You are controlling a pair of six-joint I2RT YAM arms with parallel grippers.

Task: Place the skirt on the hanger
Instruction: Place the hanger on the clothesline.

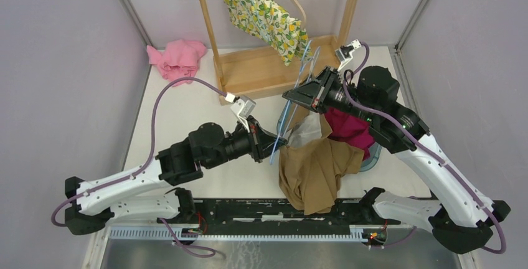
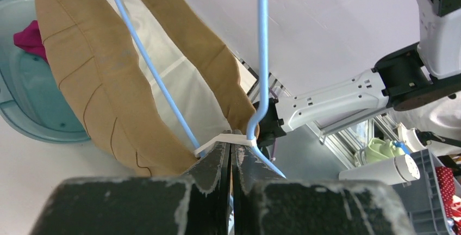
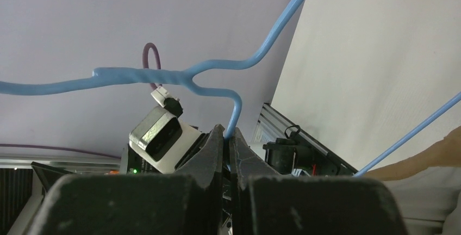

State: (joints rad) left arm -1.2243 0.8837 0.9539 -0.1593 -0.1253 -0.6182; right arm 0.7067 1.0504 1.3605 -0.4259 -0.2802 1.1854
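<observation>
- While both claws sit pinched fully closed, the left claw [image 2: 232,147] grips a white loop around the blue hanger [image 2: 263,55], and the right claw [image 3: 227,133] grips the hanger just below its twisted neck.
- The tan skirt [image 1: 317,169] hangs bunched from the hanger down onto the table [image 1: 187,107], hiding most of a teal basin [image 1: 372,160].
- Whether the wire runs inside the skirt's waist cannot be made out.

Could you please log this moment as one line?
left tool: shut on white loop | right tool: shut on hanger | skirt: partly around hanger arm
</observation>
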